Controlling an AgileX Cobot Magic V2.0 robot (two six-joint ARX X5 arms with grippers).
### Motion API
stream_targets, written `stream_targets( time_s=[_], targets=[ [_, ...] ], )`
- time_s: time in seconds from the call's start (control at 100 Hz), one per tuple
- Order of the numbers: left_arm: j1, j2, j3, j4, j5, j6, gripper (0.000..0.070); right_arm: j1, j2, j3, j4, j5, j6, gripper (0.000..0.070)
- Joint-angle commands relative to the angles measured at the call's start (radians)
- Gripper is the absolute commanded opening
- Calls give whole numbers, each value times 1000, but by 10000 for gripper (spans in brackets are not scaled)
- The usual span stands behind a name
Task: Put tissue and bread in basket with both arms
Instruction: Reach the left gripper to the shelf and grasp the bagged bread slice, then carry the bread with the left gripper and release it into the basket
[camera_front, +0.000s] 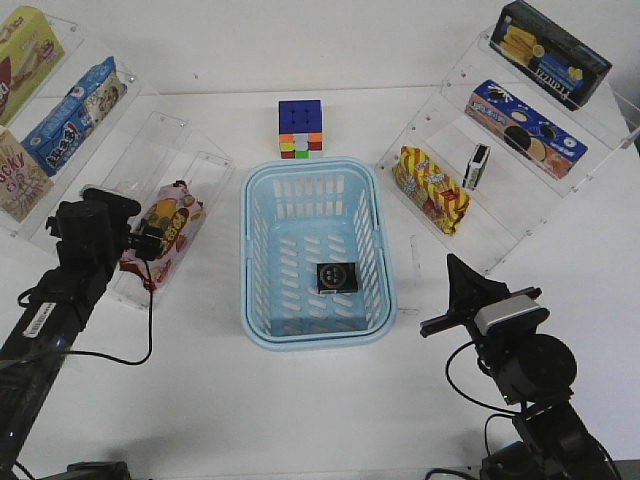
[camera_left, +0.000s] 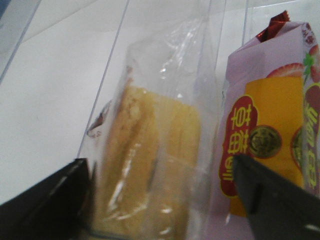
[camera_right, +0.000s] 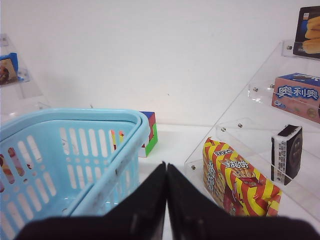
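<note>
At nine o'clock, my spread left end effector (camera_left: 160, 200) straddled the soft, crushable clear-wrapped tan bread (camera_left: 150, 175); I judged its middle the safest hold.

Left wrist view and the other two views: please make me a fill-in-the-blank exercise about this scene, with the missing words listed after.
1. A black tissue pack lies on the floor of the light blue ____.
2. The left gripper has its fingers open on either side of the wrapped ____.
3. The right gripper has its fingers ____ and holds nothing.
4. Behind the basket stands a multicoloured puzzle ____.

Missing words: basket; bread; shut; cube
</note>
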Motion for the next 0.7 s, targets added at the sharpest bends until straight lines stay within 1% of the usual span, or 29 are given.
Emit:
stream_targets(
  time_s=[0.0, 0.02, 0.03, 0.06, 0.1, 0.24, 0.29, 0.33, 0.37, 0.41, 0.53, 0.6, 0.64, 0.69],
  targets=[
    [2, 6, 35, 13, -5, 0, 107, 5, 5, 6, 10, 0, 11, 4],
    [2, 5, 37, 14, -5, 1, 26, 5, 5, 6, 10, 0, 11, 4],
    [2, 5, 38, 14, -5, 1, 0, 5, 5, 6, 10, 1, 11, 4],
    [2, 2, 42, 14, -5, 0, 7, 5, 5, 6, 10, 2, 11, 4],
    [0, -3, 49, 13, -5, -7, 0, 5, 5, 6, 10, 3, 11, 4],
    [-24, -45, 85, 5, -1, -73, 0, 5, 5, 6, 10, 4, 11, 4],
    [-42, -74, 100, 5, 22, -89, 0, 5, 5, 6, 10, 4, 11, 4],
    [-60, -100, 113, 4, 59, -105, 1, 5, 5, 6, 10, 4, 11, 4],
    [-82, -128, 124, 5, 113, -127, 0, 5, 5, 6, 10, 4, 11, 5],
    [-105, -156, 133, 5, 187, -164, 1, 5, 5, 6, 10, 4, 11, 5],
    [-174, -213, 137, 13, 481, -292, 1, 5, 5, 6, 10, 10, 11, 4],
    [-219, -218, 137, 15, 644, -350, 1, 5, 5, 6, 10, 11, 11, 4],
    [-249, -214, 137, 17, 705, -372, 1, 5, 5, 6, 10, 11, 11, 4],
    [-294, -203, 137, 22, 750, -383, 1, 5, 5, 6, 10, 11, 11, 5]
  ],
)
